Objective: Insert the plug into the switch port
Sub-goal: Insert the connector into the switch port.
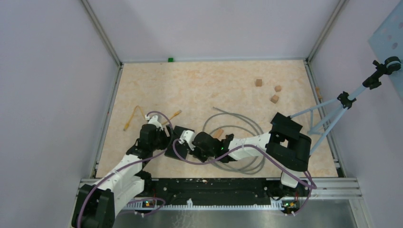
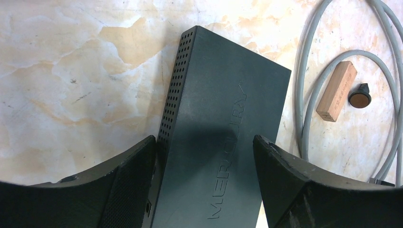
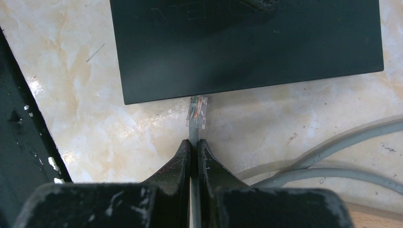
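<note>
Left tool [image 2: 204, 142] set wide, astride the black switch [image 2: 223, 109]. One finger [image 2: 128, 180] looks to sit against the perforated side and the other overlaps the opposite edge, but cannot tell if it really clamps. The switch lies flat on the marbled bench [image 2: 71, 71], with MERCURY embossed on its top. Right tool [image 3: 194, 145] is narrow, pinched on the grey cable [image 3: 332, 173] just behind the clear plug [image 3: 197, 112]. The plug sticks out ahead of the fingertips with its coloured wires visible inside. Its tip sits right at the edge of the switch, roughly square to it, and almost the whole body is still outside, so it is not seated. The port itself is hidden under the top edge of the switch, so cannot tell which port it lines up with. The rest of the cable loops on the bench to the right of the switch. In the left wrist view a small wooden block [image 2: 336, 91] lies inside the loop, with a small black round piece with a brown face [image 2: 359, 98] just beside it, not touching. From the top camera both arms meet at the near middle of the bench. Three wooden cubes [image 1: 274, 99] sit well apart at the far right, and a thin orange cable [image 1: 135, 114] lies at the left.
</note>
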Controlling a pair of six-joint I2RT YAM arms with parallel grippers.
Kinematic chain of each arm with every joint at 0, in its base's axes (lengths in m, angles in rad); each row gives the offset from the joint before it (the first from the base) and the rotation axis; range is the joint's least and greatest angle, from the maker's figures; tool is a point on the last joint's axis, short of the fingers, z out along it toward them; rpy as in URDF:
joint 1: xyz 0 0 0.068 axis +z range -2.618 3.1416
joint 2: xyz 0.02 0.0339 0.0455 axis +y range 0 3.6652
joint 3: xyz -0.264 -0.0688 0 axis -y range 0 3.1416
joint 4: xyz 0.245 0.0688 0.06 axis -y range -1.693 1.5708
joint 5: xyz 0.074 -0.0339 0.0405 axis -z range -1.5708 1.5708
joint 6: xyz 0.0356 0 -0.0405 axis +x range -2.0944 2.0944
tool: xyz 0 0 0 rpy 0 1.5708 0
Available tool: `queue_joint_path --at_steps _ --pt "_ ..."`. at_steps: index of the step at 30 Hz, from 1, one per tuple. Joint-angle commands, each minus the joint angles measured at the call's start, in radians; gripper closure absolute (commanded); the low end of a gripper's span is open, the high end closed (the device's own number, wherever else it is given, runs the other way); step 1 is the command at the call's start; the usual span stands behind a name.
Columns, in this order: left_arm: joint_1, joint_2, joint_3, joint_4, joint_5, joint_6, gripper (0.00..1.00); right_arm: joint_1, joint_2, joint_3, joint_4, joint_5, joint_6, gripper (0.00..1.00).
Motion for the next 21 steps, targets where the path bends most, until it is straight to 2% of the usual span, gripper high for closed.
queue_joint_path --at_steps 1,9,21 --pt "-0.005 0.023 -0.001 -0.053 0.059 -0.003 0.2 -0.006 0.001 0.059 0.058 -0.05 0.011 1.0" --pt "-0.005 0.025 0.001 -0.051 0.061 -0.002 0.2 -0.006 0.002 0.06 0.071 -0.11 0.014 1.0" --pt "-0.006 0.03 -0.001 -0.05 0.069 -0.002 0.2 -0.054 -0.013 0.069 0.064 -0.074 0.076 1.0"
